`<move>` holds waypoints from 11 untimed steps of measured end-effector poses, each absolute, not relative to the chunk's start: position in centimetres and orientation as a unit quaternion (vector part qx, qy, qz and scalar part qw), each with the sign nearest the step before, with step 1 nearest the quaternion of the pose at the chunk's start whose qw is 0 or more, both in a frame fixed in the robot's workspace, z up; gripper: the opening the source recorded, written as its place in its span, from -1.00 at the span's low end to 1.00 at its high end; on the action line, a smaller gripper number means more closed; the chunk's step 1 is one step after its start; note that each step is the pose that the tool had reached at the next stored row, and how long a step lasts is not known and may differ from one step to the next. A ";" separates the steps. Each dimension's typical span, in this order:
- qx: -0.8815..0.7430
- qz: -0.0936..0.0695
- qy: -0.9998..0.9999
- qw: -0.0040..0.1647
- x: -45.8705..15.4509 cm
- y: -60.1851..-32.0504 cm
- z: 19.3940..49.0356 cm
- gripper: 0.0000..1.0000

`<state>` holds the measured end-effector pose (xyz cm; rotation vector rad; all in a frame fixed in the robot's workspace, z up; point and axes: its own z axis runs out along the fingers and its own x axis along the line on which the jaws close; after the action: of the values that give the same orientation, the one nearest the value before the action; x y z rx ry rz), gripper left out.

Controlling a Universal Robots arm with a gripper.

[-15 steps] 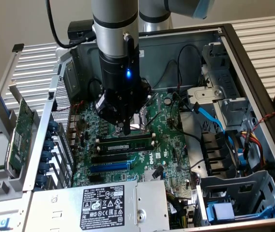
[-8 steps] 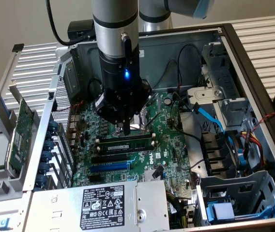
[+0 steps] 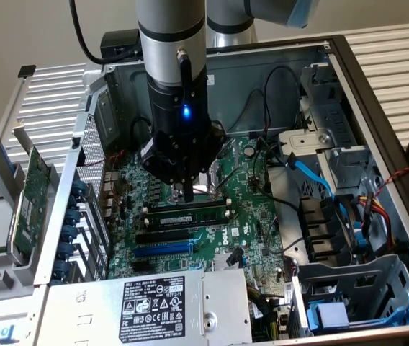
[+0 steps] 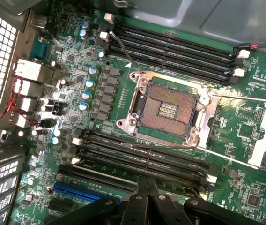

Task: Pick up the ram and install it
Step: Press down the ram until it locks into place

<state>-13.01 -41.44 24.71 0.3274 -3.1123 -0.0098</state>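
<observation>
Green board fills the floor of the open case (image 3: 377,94), and the arm (image 3: 172,43) reaches straight down into it from above. Its pincer (image 3: 190,193) hangs low over the motherboard (image 3: 255,216), just at the edge of the CPU socket (image 4: 168,110) and right above the bank of memory slots on the near side of it. The jaws are drawn together, and I see nothing held between them; in the wrist view the dark fingers (image 4: 147,190) sit side by side with no gap, pointing down at the slots (image 4: 142,157).

In the exterior view, the ram (image 3: 190,215) lies along one of those slots just below the pincer, a narrow green stick with dark chips, standing on edge in line with the slot. Whether it is fully seated or whether the pincer tips touch its top edge, I cannot tell.

The socket is bare, its metal frame open and its lever (image 4: 238,98) swung out across the board. A second bank of slots (image 4: 170,47) runs along the far side of the socket. A blue slot (image 3: 161,249) sits toward the power supply (image 3: 154,306), whose label faces up. Outside the case, at the exterior view's left, a green card (image 3: 32,202) leans upright on the counter.
</observation>
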 end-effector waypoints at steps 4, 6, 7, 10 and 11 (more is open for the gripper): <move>0.092 0.000 -0.996 0.007 -13.0 -41.5 24.7 -0.80; 0.086 0.001 -0.996 0.007 -13.0 -41.5 24.7 -0.80; 0.085 0.001 -0.996 0.007 -13.0 -41.5 24.7 -0.80; 0.084 0.001 -0.996 0.007 -13.0 -41.5 24.7 -0.80; 0.084 0.001 -0.996 0.007 -13.0 -41.5 24.7 -0.80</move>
<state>-13.01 -41.55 24.71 0.2638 -3.1159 0.0026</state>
